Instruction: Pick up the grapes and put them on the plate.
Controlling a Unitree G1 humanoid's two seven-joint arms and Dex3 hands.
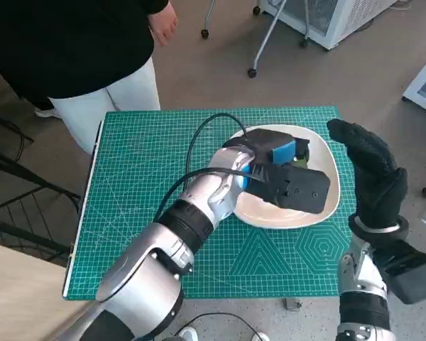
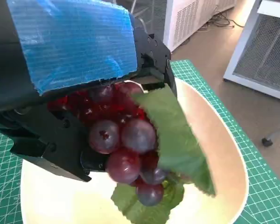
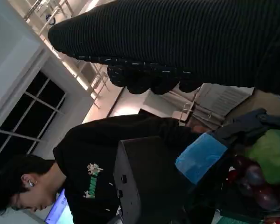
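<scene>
**A:** Where are the grapes?

**B:** In my left hand (image 1: 287, 170). The wrist view shows the grapes (image 2: 123, 149) hanging from under the blue-taped back, black fingers (image 2: 51, 154) closed round the top of the bunch. A green leaf (image 2: 177, 140) droops down beside them. They're over the plate (image 1: 326, 209), just above its cream inside; I can't tell whether the lowest grapes touch it.

**A:** Right hand?

**B:** My right hand (image 1: 373, 177) is up at the right edge of the green mat (image 1: 142, 185), just right of the plate, holding nothing. Gloved fingers lie extended and close together, pointing far-left.

**A:** Anything else?

**B:** A person (image 1: 92, 50) in a black top stands at the far-left side of the table. The right wrist view also catches the person (image 3: 84, 177) and the grapes (image 3: 254, 182).
</scene>
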